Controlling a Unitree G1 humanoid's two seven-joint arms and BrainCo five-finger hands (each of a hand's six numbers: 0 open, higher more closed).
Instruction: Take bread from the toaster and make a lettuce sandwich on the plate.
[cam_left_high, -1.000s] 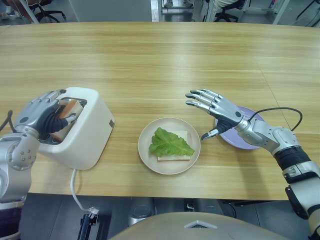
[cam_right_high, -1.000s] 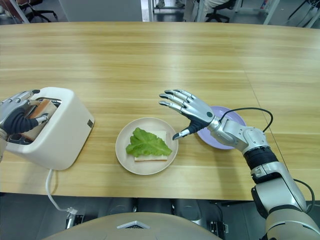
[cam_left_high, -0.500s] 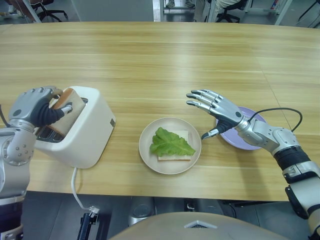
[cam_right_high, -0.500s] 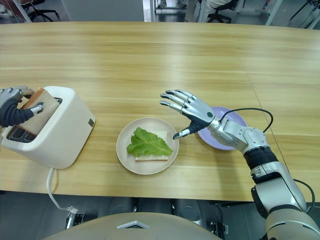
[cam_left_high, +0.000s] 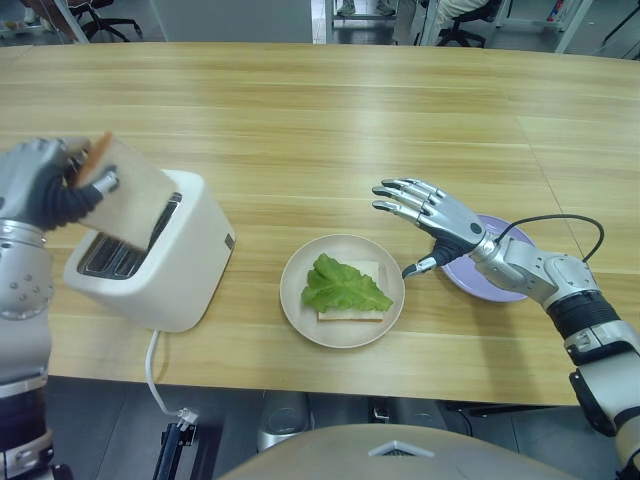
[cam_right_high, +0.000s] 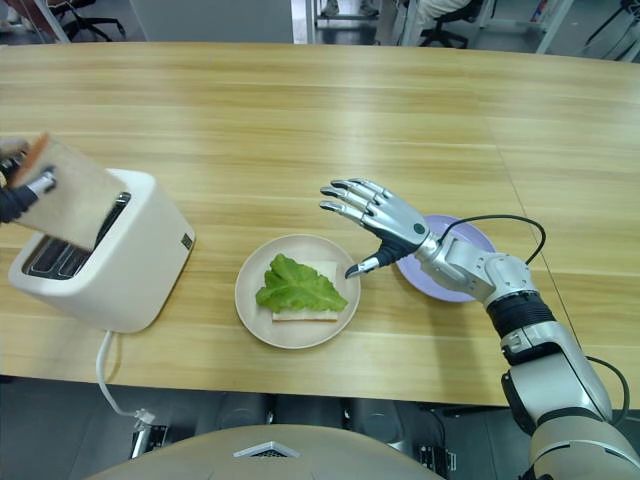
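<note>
The left hand (cam_left_high: 42, 186) holds a bread slice (cam_left_high: 130, 195), tilted, just over the toaster (cam_left_high: 170, 270) near the counter's front left edge. The plate (cam_left_high: 297, 316) at the front middle has a bottom slice (cam_left_high: 350, 314) and lettuce (cam_left_high: 345, 287). The right hand (cam_left_high: 428, 212) is spread wide and holds nothing, by a purple plate (cam_left_high: 505, 288).

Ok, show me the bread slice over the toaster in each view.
Left eye view: bread slice at far left, tilted over the toaster.
Right eye view: bread slice closer still to the left edge.
Shared landmark: the white toaster beneath it.
</note>
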